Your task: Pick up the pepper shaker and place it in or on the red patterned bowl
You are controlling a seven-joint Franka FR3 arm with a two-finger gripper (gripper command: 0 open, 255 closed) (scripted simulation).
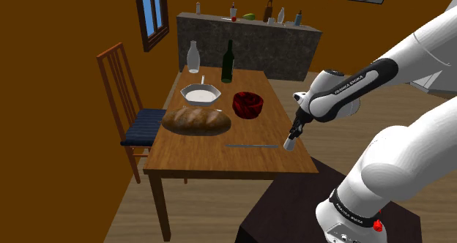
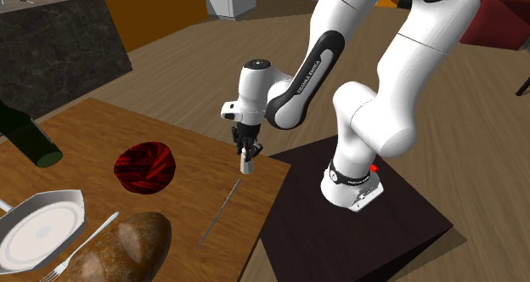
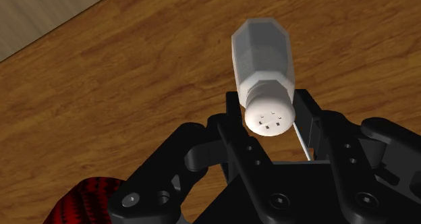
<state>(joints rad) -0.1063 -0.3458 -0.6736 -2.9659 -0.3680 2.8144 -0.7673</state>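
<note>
Brown walls and a stone counter (image 1: 249, 44) back a wooden table (image 1: 212, 157); work takes place at the table corner nearest the stand. The gripper (image 1: 294, 130) is clenched on the pepper shaker (image 1: 291, 140), a pale faceted body with a perforated white cap. The grip is taken at the cap end, so the body hangs below toward the tabletop and the base is left free for lowering into a container. The shaker is just beside the tip of a table knife (image 1: 253, 145) and well apart from the red patterned bowl (image 1: 247, 104), which sits further in, next to a bread loaf (image 1: 196, 119). The wrist view resolves the cap holes and the fingers (image 3: 310, 118) bearing on the neck, where the shoulder view gives a small pale shape. The second exterior view shows bare wood between shaker and bowl, so the transfer path looks unobstructed. Whether the base clears the wood cannot be told.
</note>
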